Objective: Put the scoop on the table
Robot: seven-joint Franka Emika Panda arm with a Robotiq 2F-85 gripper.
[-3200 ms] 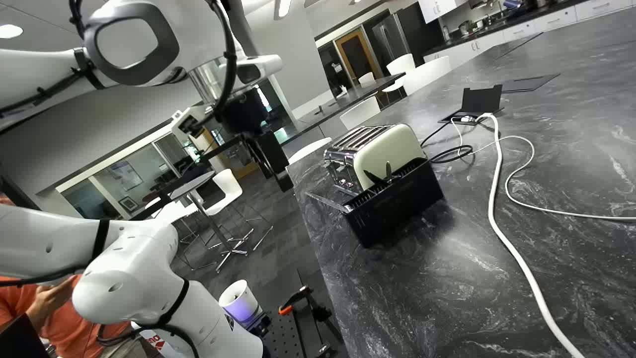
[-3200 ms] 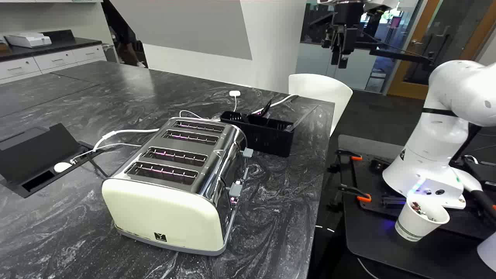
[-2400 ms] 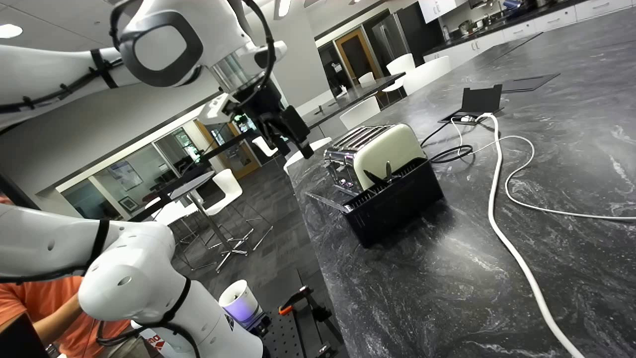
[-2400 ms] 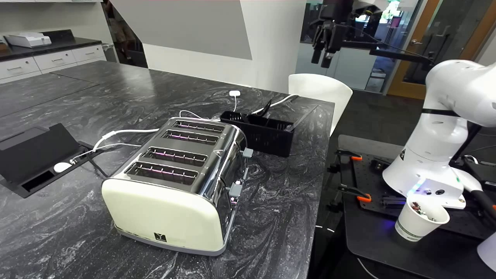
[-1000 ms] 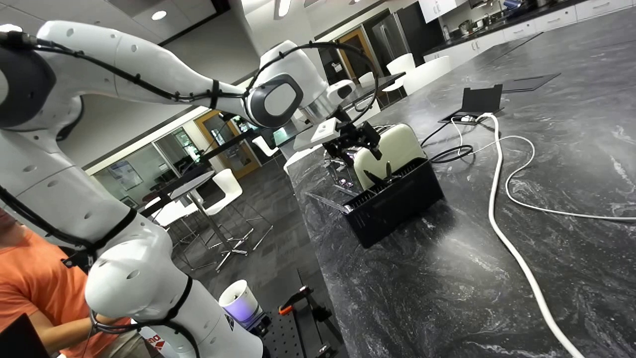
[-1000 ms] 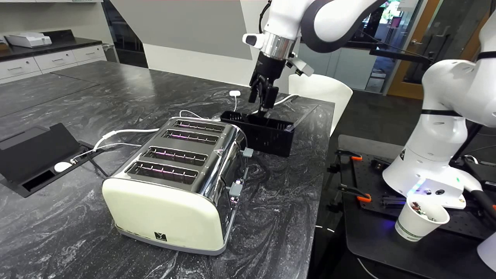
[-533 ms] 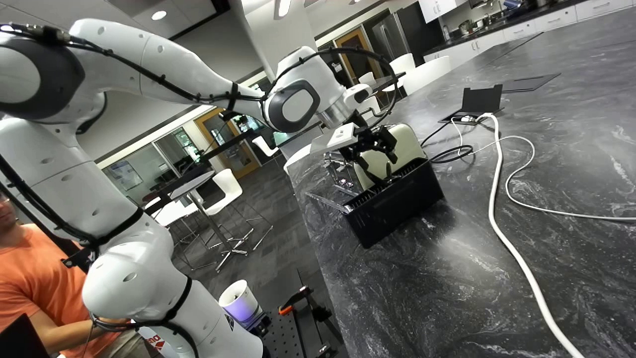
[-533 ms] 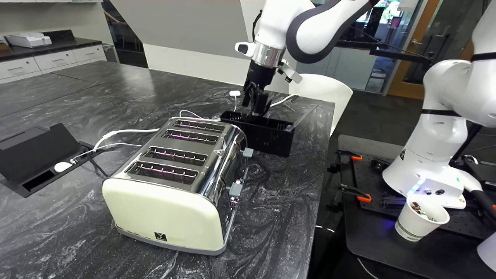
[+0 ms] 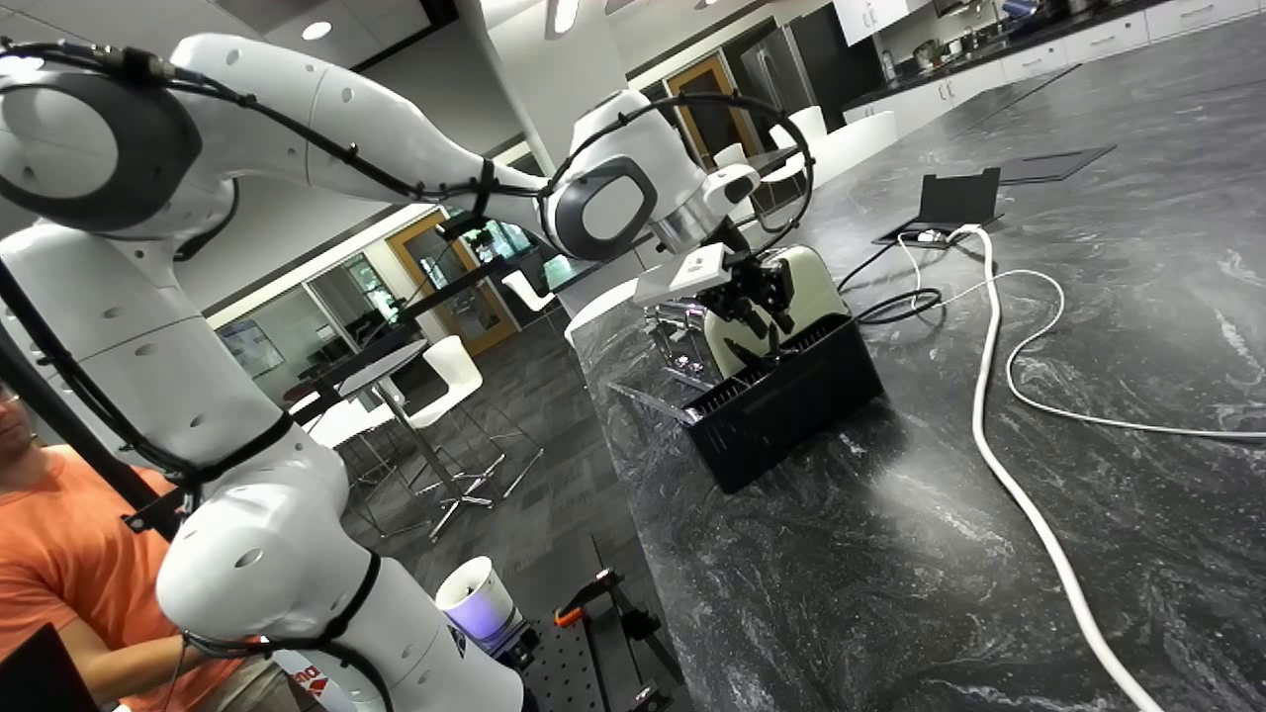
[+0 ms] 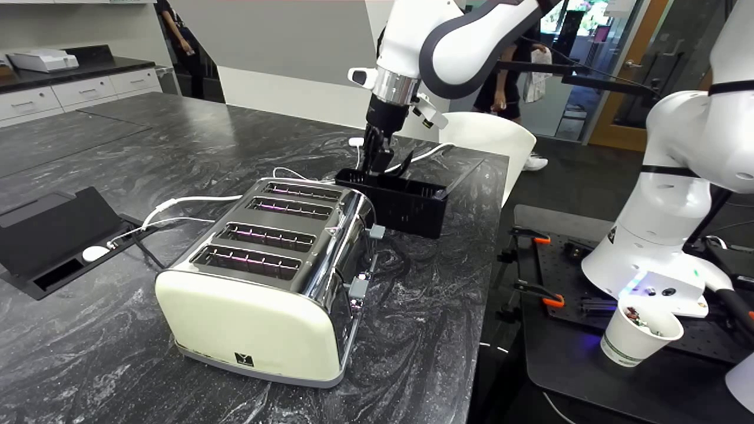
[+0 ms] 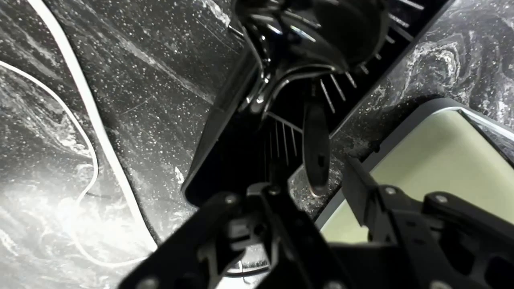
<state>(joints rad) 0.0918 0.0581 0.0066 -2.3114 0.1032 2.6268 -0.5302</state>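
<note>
Inside the black bin [image 9: 791,420] lies the scoop [image 11: 289,36], glossy and dark in the wrist view, its rounded bowl narrowing to a neck. Below the bowl shows a flat black handle [image 11: 316,148] with a hole near its end; whether it belongs to the scoop I cannot tell. My gripper [image 11: 315,186] points down at the bin's end, its fingers apart on either side of that handle's end, with bare table and toaster showing between them. Both exterior views show the gripper [image 10: 372,167] low at the bin's rim. The table [image 9: 969,554] is dark, marbled stone.
A cream toaster [image 10: 247,324] stands close beside the bin. A clear flat piece [image 10: 465,178] leans out of the bin's other end. A thick white cable [image 9: 999,465] runs across the table. A black flip-up outlet box [image 10: 65,235] stands open. The table's edge drops off near the bin.
The arm has swung in over the table and come down to the bin. Over the last half second my gripper has shifted along the bin, sunk lower, and its fingers have drawn closer together.
</note>
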